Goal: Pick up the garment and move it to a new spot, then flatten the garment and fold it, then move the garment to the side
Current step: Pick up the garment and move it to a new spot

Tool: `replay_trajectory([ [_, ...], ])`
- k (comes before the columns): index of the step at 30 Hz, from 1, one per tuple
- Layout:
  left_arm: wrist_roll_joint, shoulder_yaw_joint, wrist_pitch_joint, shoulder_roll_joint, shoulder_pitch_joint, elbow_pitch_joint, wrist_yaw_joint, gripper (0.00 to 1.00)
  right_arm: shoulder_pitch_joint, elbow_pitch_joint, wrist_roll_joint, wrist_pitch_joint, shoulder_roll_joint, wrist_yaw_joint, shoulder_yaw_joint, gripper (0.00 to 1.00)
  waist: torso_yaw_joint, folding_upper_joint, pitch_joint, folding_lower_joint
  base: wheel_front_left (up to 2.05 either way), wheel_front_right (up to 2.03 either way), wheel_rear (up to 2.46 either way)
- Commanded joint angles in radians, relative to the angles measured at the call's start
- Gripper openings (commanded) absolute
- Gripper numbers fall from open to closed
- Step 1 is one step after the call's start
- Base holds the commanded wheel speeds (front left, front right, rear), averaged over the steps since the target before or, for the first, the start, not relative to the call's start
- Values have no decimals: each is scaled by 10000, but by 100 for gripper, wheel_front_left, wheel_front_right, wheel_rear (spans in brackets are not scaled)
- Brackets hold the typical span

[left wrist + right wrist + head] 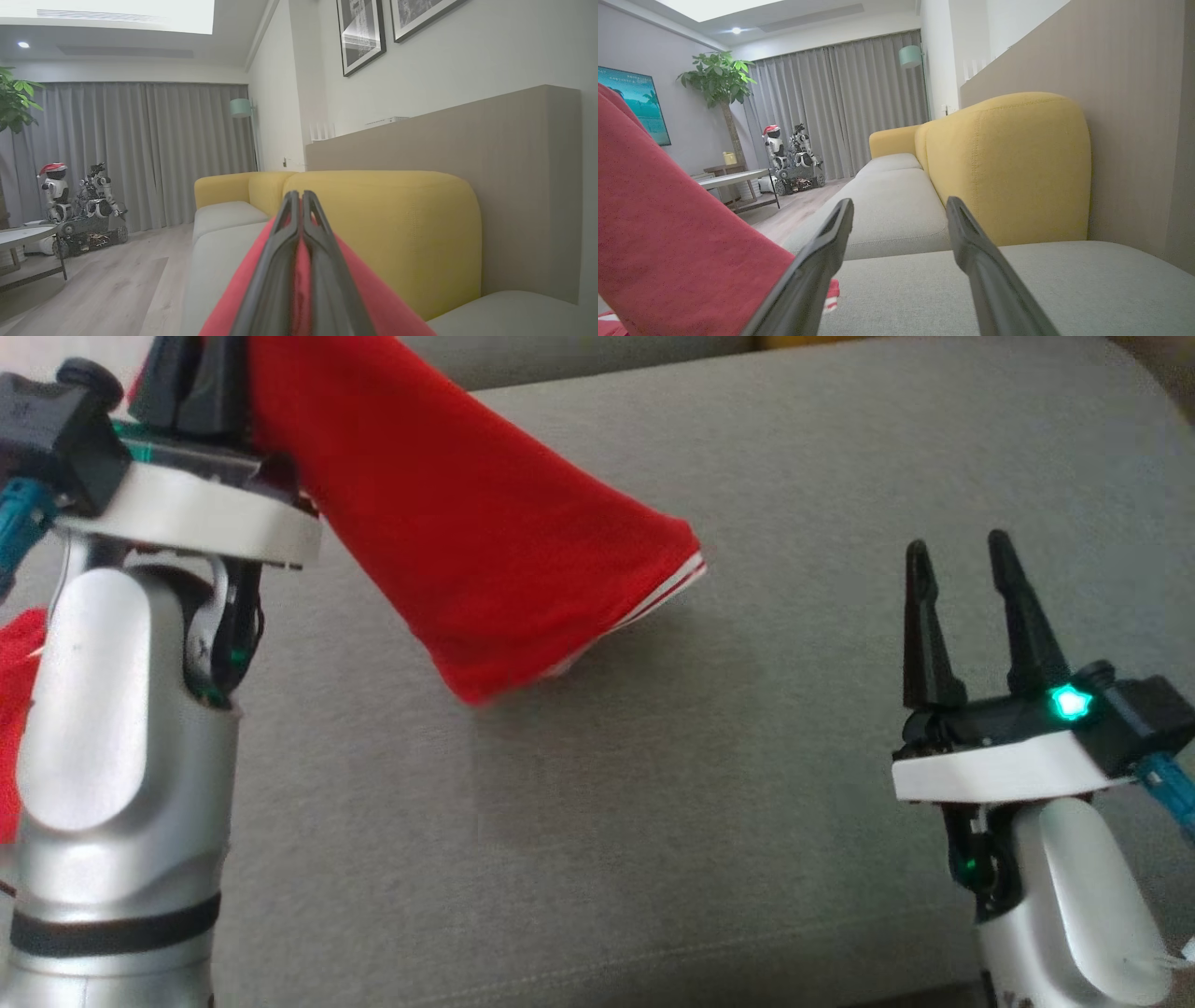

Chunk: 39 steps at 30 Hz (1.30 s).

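The garment (485, 532) is red cloth with a white-striped hem. It hangs from my left gripper (198, 369) at the upper left of the head view and slopes down to the right, its hem end low over the grey sofa seat (653, 784). More red cloth shows at the left edge behind my left forearm. In the left wrist view the left gripper (299, 196) is shut, with the garment (373, 294) pinched between its fingers. My right gripper (960, 551) stands open at the lower right, apart from the cloth. The right wrist view shows the right gripper (900, 205) holding nothing, with the garment (668, 224) to its left.
Yellow back cushions (1008, 163) line the far side of the seat, with a tan wall panel (444, 135) behind them. Beyond the sofa's end are a wood floor (117, 289), a low table (738, 179), toy robots (84, 205) and a potted plant (719, 84).
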Motion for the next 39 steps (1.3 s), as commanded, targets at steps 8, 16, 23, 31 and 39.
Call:
replay_trajectory([
  [8, 329, -1098, 9, -510, -821, -33, -159, 0, -465, -741, 130, -105, -31, -7, -240, 100, -1026, 0, 492, 0, 0, 0, 0],
  [16, -500, -4030, -379, -1174, 240, 1369, 238, 0, -757, -963, 448, -107, -31, -7, -1311, 100, -1491, 0, 791, 0, 0, 0, 0],
  [23, -1951, -6811, -782, -1181, 329, 2025, 1021, 100, -843, -947, 531, -108, -31, -7, -1504, 100, -1563, 0, 963, 0, 0, 0, 0],
  [31, -2600, -6555, -999, -1148, -19, 2593, 1857, 100, -591, -783, 290, -108, -31, -7, -1264, 100, -684, 0, 567, 0, 0, 0, 0],
  [39, -2320, -4206, -1013, 52, 1220, 1377, 2268, 100, 22, -321, -280, -108, -31, -7, -693, 100, 680, 0, -178, 0, 0, 0, 0],
])
